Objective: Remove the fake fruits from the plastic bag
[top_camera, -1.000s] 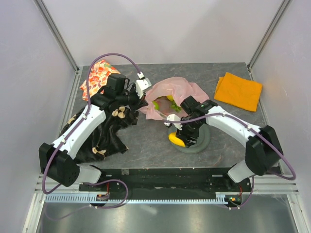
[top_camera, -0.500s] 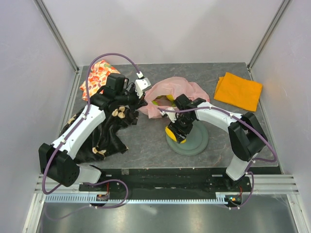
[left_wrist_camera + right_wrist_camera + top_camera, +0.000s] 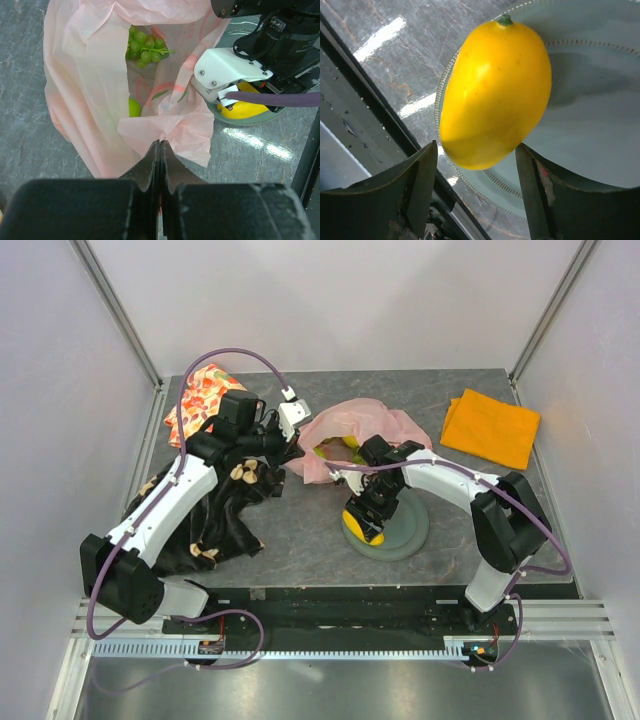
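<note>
The pink plastic bag (image 3: pixel 365 425) lies crumpled behind the plate, its mouth towards my left gripper. My left gripper (image 3: pixel 293 452) is shut on the bag's edge (image 3: pixel 165 127) and holds the mouth up. Inside, the left wrist view shows green grapes (image 3: pixel 145 46) and a round green fruit (image 3: pixel 134 107). A yellow mango (image 3: pixel 362 525) lies on the left rim of the grey plate (image 3: pixel 408 532). My right gripper (image 3: pixel 372 512) is open over it. In the right wrist view the mango (image 3: pixel 495 90) sits between the spread fingers (image 3: pixel 422 175) on the plate (image 3: pixel 590 125).
An orange cloth (image 3: pixel 490 427) lies at the back right. A floral fabric (image 3: pixel 198 400) is at the back left. A dark patterned cloth (image 3: pixel 220 515) lies under my left arm. The table's front edge runs just below the plate.
My right arm has folded in closer, its wrist turning over the plate's left rim. The mango stays at that rim. My left arm holds still.
</note>
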Available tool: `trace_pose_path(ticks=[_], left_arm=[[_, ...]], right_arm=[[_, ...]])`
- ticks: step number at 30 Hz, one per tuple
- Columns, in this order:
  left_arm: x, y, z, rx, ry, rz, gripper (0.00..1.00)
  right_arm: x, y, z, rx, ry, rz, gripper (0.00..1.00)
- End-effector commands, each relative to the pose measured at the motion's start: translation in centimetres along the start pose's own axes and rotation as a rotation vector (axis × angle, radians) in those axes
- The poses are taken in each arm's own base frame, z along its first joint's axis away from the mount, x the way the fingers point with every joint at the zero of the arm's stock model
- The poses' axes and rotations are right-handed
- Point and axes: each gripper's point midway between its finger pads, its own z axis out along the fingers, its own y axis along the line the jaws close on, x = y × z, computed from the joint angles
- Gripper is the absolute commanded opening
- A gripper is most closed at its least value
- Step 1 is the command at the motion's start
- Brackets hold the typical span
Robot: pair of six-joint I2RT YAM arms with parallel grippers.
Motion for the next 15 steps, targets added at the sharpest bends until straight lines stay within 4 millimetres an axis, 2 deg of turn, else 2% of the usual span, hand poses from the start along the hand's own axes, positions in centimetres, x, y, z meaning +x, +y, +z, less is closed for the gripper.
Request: trace_pose_path(ticks=[1, 6, 7, 9, 10, 12, 13, 15], left_arm=[[-2.2, 0.2, -0.3, 0.004, -0.060, -0.001, 0.04], [-2.1, 0.2, -0.4, 0.001, -0.064, 0.001, 0.04], [-2.1, 0.2, -0.5, 0.002, -0.062, 0.001, 0.04], [-2.1, 0.2, -0.5, 0.000, -0.062, 0.001, 0.04], [-1.9, 0.2, -0.4, 0.003, -0.059, -0.001, 0.04], [-2.0, 0.1, -0.4, 0.008, -0.063, -0.005, 0.03], [-1.9, 0.0, -0.3, 0.014, -0.062, -0.006, 0.03], [-1.9, -0.2, -0.1, 0.022, -0.067, -0.025, 0.03]], right_arm=[[-1.2, 1.0, -2.0, -0.031, -0.013, -0.068, 0.76], [-1.5, 1.4, -3.7, -0.022, -0.010, -0.097, 0.81], [-1.7, 1.7, -4.9, -0.025, 0.000, -0.109, 0.86], [-2.0, 1.8, -6.6, -0.010, -0.002, -0.169, 0.86], [-2.4, 2.2, -8.8, 0.007, -0.018, -0.201, 0.85], [-3.2, 2.5, -11.1, 0.029, -0.044, -0.333, 0.84], [-4.7, 2.9, -13.5, 0.066, -0.104, -0.384, 0.84], [-6.8, 3.7, -15.8, 0.083, -0.191, -0.478, 0.83]])
